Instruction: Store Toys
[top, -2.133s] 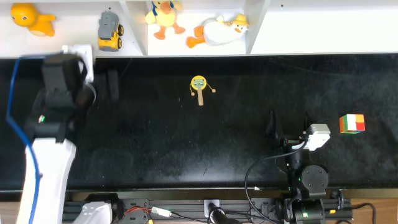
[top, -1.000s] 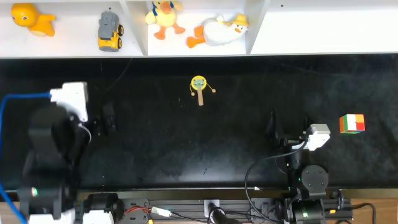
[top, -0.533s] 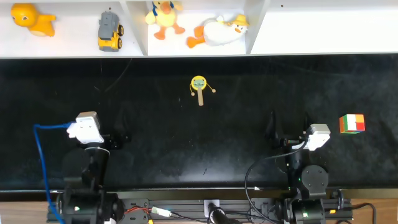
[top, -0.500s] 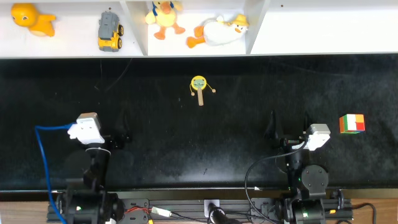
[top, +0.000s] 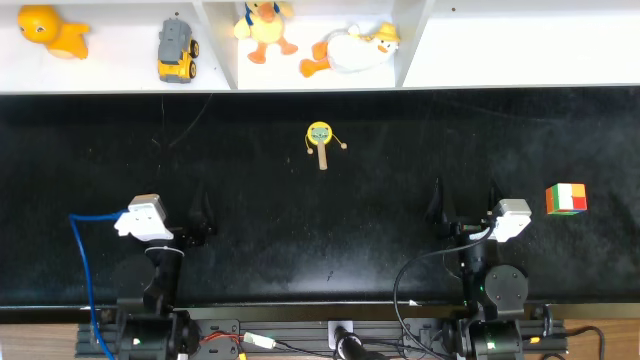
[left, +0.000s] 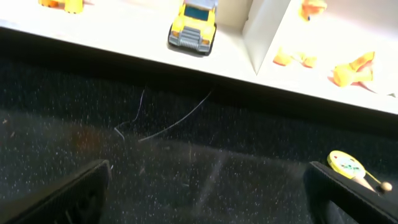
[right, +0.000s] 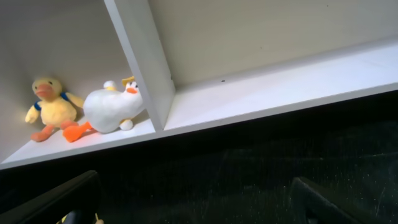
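Note:
A small yellow drum rattle (top: 320, 138) with a wooden handle lies on the black table, at the middle toward the back; the left wrist view shows the rattle (left: 348, 165) too. At the right edge of the table sits a coloured cube (top: 566, 198). My left gripper (top: 190, 220) is above the table at the near left, open and holding nothing, its fingers (left: 81, 193) spread wide. At the near right, my right gripper (top: 465, 203) is open and holding nothing, with fingers (right: 326, 200) apart. Neither gripper touches a toy.
A white shelf (top: 500, 60) with dividers runs along the back. It holds an orange duck (top: 55, 30), a yellow truck (top: 177, 50), a yellow duck plush (top: 265, 28) and a white goose plush (top: 355, 50). The rightmost compartment (right: 286, 81) holds nothing.
My left arm has drawn back from the shelf near the truck to the near left of the table. The truck stays on the shelf. The right arm has not moved.

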